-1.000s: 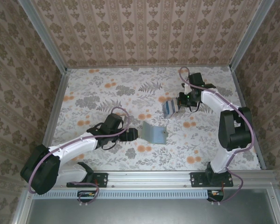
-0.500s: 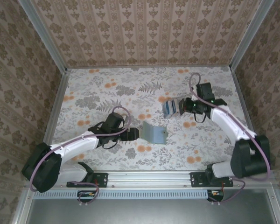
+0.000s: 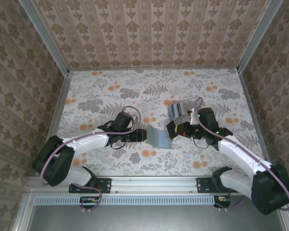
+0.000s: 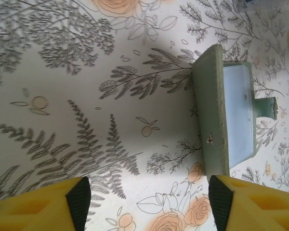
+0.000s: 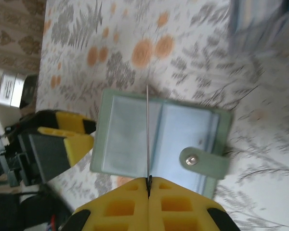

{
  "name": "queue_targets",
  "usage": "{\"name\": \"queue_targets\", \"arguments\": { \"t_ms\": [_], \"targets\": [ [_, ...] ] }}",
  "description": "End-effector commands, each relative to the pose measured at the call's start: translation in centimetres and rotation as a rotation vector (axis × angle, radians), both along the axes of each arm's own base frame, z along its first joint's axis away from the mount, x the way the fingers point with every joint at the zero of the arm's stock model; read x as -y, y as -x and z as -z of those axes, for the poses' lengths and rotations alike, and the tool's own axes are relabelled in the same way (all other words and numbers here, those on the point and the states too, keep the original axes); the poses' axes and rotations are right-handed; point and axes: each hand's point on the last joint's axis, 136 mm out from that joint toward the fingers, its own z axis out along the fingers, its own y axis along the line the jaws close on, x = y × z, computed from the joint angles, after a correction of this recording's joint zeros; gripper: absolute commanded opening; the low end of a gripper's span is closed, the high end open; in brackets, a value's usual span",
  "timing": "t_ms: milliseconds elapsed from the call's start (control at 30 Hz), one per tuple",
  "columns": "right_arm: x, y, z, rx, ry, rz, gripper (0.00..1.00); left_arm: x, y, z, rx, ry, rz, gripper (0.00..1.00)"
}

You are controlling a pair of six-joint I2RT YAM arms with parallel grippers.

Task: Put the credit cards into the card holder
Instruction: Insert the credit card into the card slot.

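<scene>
- Jaws of the right gripper (image 5: pixel 148 180) are pressed fully together on a thin card (image 5: pixel 148 130), which stands edge-on out of the fingertips. A second ago this arm was back at the striped rack (image 3: pixel 176 110). It has since swung toward the near edge of the table (image 3: pixel 101 91) and now hangs over the card holder (image 5: pixel 125 139).
- Jaws of the left gripper (image 4: pixel 144 202) stand well apart with nothing between them, though narrower than a moment ago. The arm has slid forward, so one fingertip (image 4: pixel 220 199) now sits just beside the holder's raised left flap, and I judge it is moving in to steady that flap.
- The card holder is a green folding wallet with clear pockets and a snap tab. It lies open near the middle of the table, a little toward the near edge, and has not shifted over the last second. Both pockets look empty.
- The striped rack stands just behind the holder, toward the far edge and slightly right. It is blurred in the right wrist view, so it may hold more cards, but that cannot be made out.
- The card's lower edge lines up roughly with the holder's central fold, above it rather than in a pocket. So the fetch looks done, and the insertion is not yet begun. The next move calls for tilting the card flatter and sliding it into a pocket mouth.
</scene>
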Motion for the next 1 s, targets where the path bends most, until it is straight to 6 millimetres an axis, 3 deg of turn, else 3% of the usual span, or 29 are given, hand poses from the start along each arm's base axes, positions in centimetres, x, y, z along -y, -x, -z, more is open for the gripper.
{"name": "queue_targets", "arguments": {
  "t_ms": [0,367,600,667,867,967],
  "targets": [
    [-2.7,0.6,-0.2,-0.029,-0.131,-0.099,0.0,1.8,-0.5,-1.4,0.007,0.061,0.039,0.67],
    [-3.7,0.5,4.4,-0.142,-0.118,-0.118,0.0,1.8,-1.0,-1.5,0.012,0.053,0.013,0.66],
    [-3.9,0.6,6.9,-0.194,-0.111,-0.122,0.0,2.0,-1.0,-3.8,0.05,0.108,-0.006,0.72],
    [-4.2,0.6,7.2,-0.201,-0.13,-0.126,0.0,1.7,-1.2,-3.5,0.062,0.076,-0.016,0.73],
    [-4.7,0.2,7.2,-0.202,-0.175,-0.124,0.0,1.3,-1.1,-0.1,-0.012,-0.021,-0.011,0.58],
    [-5.0,0.1,7.3,-0.213,-0.19,-0.123,0.0,0.9,-0.9,1.5,-0.052,-0.067,-0.024,0.45]
  ]
}}
